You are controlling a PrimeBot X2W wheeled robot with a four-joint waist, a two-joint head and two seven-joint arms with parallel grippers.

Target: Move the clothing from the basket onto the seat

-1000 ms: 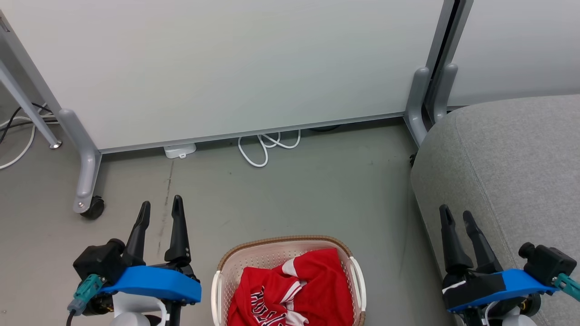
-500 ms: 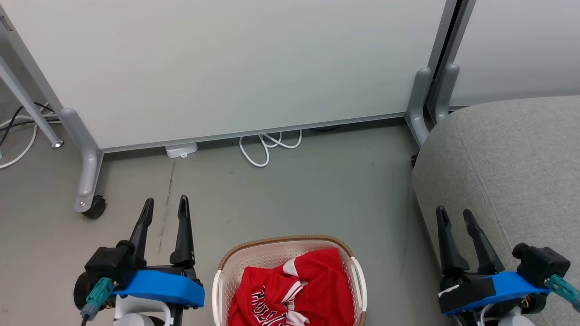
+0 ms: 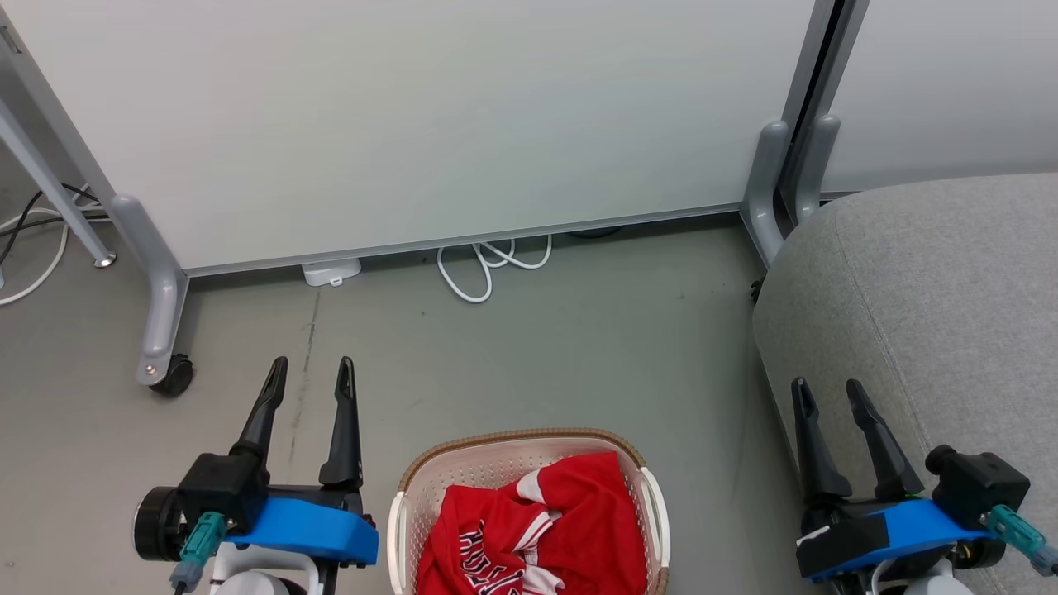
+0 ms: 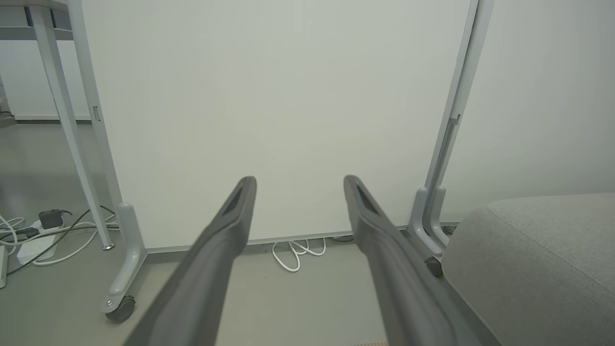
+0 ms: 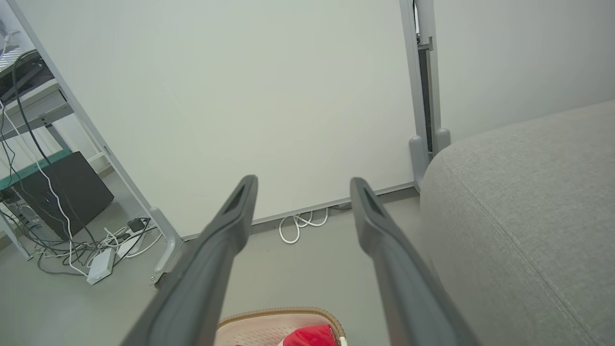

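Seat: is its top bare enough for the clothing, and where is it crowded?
The seat is bare on top from its rounded left edge to the wall panel; the open right gripper shows at its near-left edge. The floor between basket and panel is free. Crowded: the basket, heaped with clothing.

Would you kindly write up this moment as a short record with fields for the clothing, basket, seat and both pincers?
basket: cream, on the floor
clothing: red, crumpled inside the basket
seat: grey, to the basket's right, no clothing on it
left pincer: open, empty, left of the basket
right pincer: open, empty, by the seat's edge
progress: nothing moved yet
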